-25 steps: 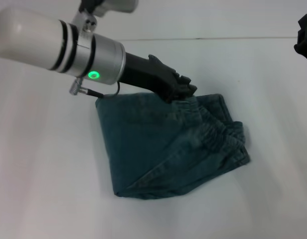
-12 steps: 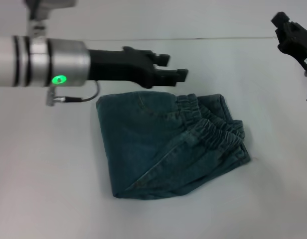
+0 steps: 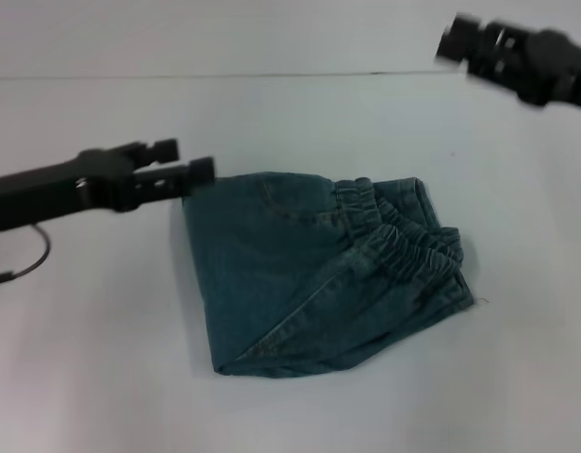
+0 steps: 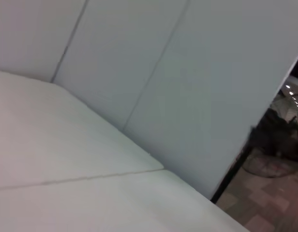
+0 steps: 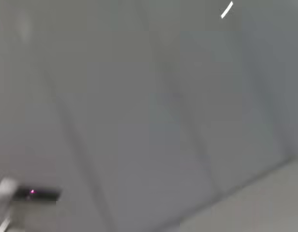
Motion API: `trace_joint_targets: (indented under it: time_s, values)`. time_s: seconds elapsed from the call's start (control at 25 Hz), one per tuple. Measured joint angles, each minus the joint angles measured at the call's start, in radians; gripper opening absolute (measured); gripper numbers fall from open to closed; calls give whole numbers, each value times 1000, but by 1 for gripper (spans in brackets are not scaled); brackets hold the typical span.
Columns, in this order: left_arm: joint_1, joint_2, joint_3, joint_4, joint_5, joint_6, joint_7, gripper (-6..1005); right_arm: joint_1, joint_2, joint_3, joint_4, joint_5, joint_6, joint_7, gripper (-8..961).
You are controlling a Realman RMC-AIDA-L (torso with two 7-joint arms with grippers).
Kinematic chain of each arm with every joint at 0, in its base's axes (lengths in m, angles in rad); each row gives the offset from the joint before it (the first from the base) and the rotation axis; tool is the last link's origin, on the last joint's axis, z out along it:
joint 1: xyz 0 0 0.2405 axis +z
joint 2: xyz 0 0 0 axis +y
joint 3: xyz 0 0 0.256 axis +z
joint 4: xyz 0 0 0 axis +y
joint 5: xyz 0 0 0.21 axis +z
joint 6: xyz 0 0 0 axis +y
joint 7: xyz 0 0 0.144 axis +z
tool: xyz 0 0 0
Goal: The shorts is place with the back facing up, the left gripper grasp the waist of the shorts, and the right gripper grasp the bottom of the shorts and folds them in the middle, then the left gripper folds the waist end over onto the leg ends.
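So the blue-green faded denim shorts point(image 3: 323, 274) are lying folded in the middle of the head view, flat on the plain white surface point(image 3: 92, 377). The ruffled elastic waistband point(image 3: 404, 241) sits on top toward the right side of the bundle, and the long fold edge runs down the left side to a corner at the lower left. The left hand point(image 3: 185, 165), a black two-finger claw on a black arm, comes in from the left edge of the frame and ends just beside the upper left corner of the shorts; its two fingers are spread a bit with a visible gap and nothing between them. The right hand point(image 3: 460, 42), the other black claw, is way up in the upper right corner, well apart from the shorts, and it's too smeared to say whether its fingers are apart or together. Both wrist views show pale wall panels and a bit of the white surface, and the left one also shows some patterned floor and dark objects at the right, no shorts in them.
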Motion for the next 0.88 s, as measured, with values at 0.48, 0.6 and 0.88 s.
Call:
trace_joint_targets:
  time_s: [0.48,0.6,0.88]
  values:
    - [95,52,-60,6,124,170,-6,934,-57,-53,-297,-282,-362,-191,175,797]
    - [85,52,-58,6,183,174,-8,934,-62,-49,-295,-281,-383,-171,177,891]
    - [55,46,-43,6,257,178,-27,934,-71,-35,-297,-281,-385,-130,178,948]
